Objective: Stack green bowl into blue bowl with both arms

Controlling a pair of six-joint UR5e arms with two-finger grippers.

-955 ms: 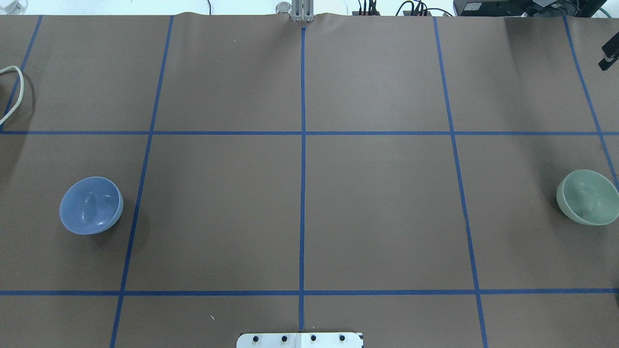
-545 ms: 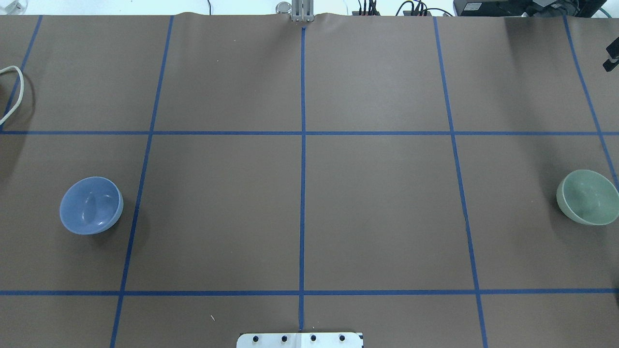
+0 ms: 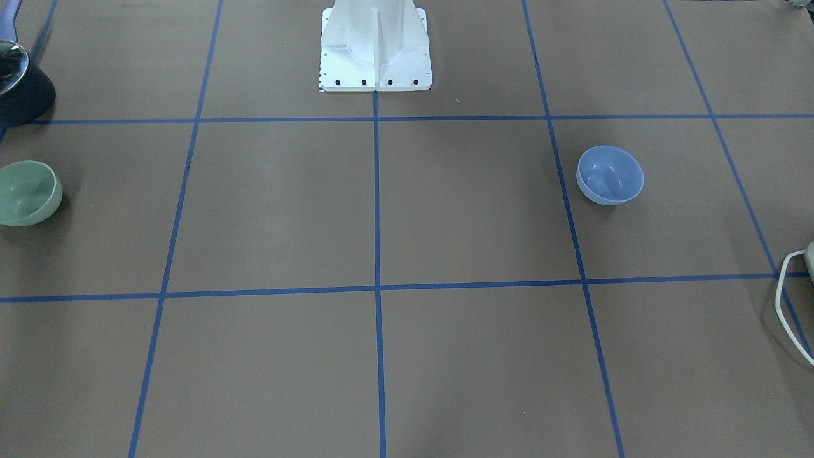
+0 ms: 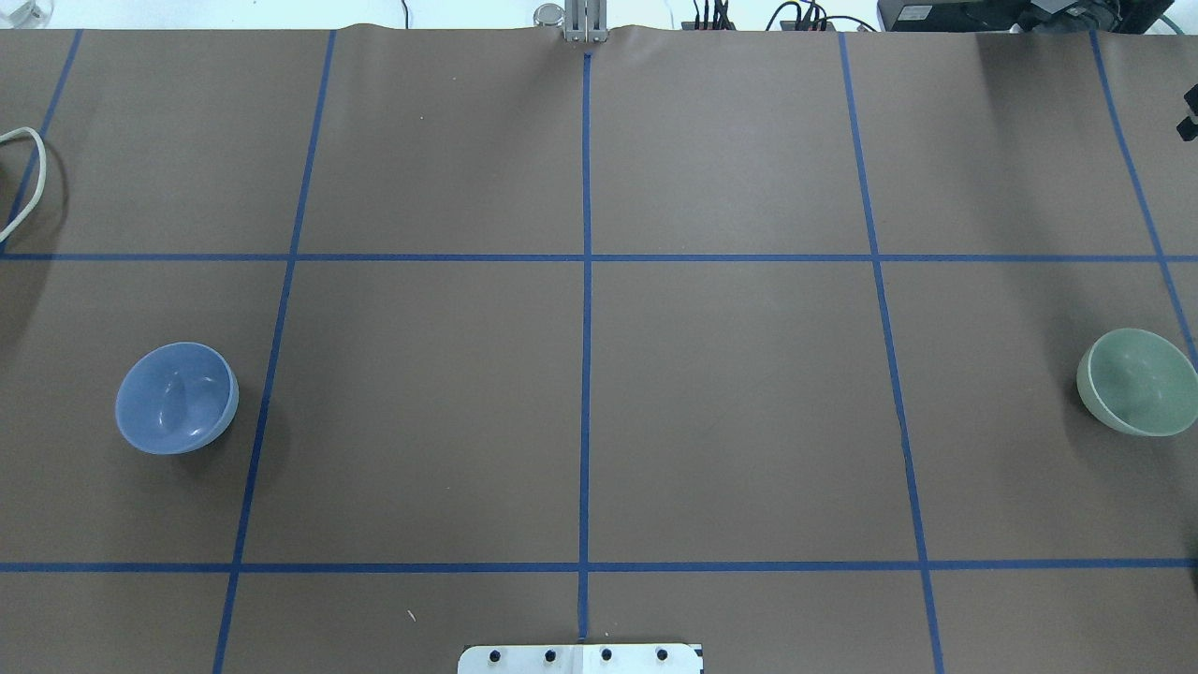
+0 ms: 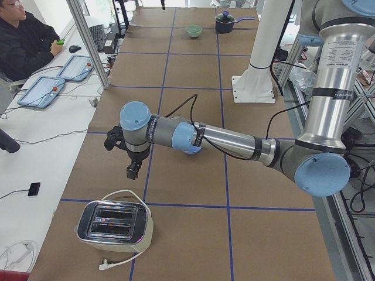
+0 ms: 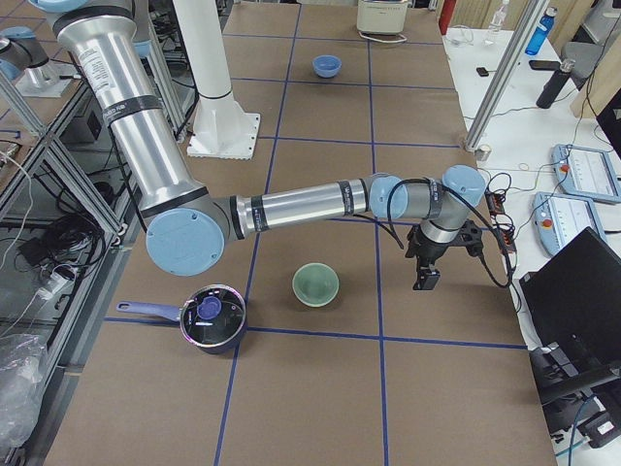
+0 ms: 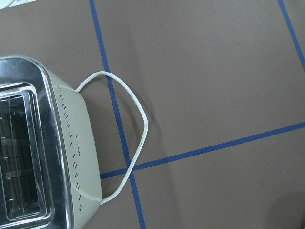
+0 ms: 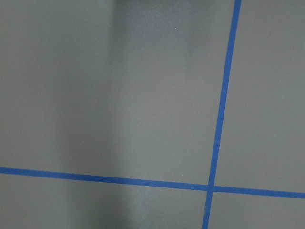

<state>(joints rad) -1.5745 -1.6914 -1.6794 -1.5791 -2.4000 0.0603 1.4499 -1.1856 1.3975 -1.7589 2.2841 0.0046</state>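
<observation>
The pale green bowl (image 4: 1137, 381) stands upright at the table's right edge; it also shows in the front view (image 3: 28, 193) and the right side view (image 6: 315, 285). The blue bowl (image 4: 176, 398) stands upright far to the left, also in the front view (image 3: 610, 175). My left gripper (image 5: 132, 171) hangs beyond the blue bowl, near a toaster; I cannot tell if it is open or shut. My right gripper (image 6: 426, 277) hangs beyond the green bowl; only a black tip (image 4: 1190, 112) shows overhead, and I cannot tell its state. The right wrist view shows bare table.
A chrome toaster (image 5: 114, 225) with a white cord (image 4: 26, 178) stands at the left end. A dark pot (image 6: 212, 317) with a lid sits near the green bowl. The white base mount (image 3: 375, 44) is at the near middle. An operator (image 5: 23, 35) sits across the table.
The black tip of my right gripper has slid further toward the right edge of the overhead view. Both bowls have stayed where they were.
</observation>
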